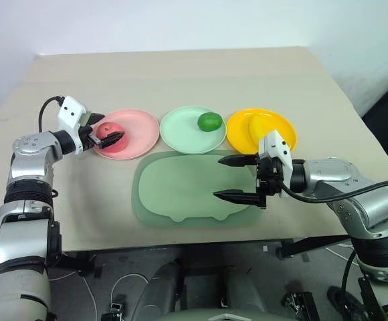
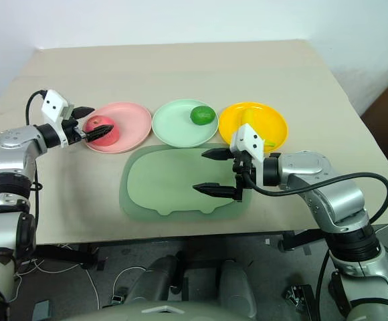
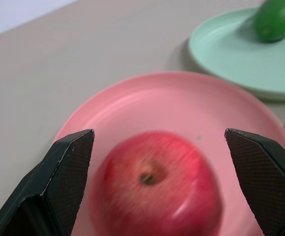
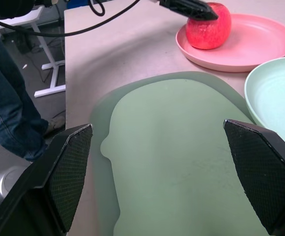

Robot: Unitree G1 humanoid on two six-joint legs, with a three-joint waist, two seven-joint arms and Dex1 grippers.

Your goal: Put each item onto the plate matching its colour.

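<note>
Along the middle of the worktop (image 1: 180, 73) three round plates stand in a row, with a pale green mat (image 1: 180, 190) just nearer the front edge, its rim touching or slightly under the plates. On the pink plate (image 1: 137, 130), nearest the left edge, sits the pinkish-red apple (image 1: 111, 132), off toward that plate's left side. The left pincer (image 1: 108, 137) reaches in from the left edge with its fingers spread wide on either side of the apple; in the left wrist view the pads stand clear of the fruit, so nothing is gripped. The mint green plate (image 1: 184, 130) in the centre carries the dark green oval fruit (image 1: 210, 122) near its right rim. The yellow-orange plate (image 1: 274, 124), toward the right edge, holds the curved yellow banana (image 1: 255, 126), partly hidden behind the right arm's camera housing. The right pincer (image 1: 235, 178) hangs over the right part of the mat, pointing toward the left edge, fingers wide apart and empty. Beyond the worktop's left edge, the right wrist view shows a person's jeans-clad leg (image 4: 7, 98) and a white frame (image 4: 44, 54) on the floor.
</note>
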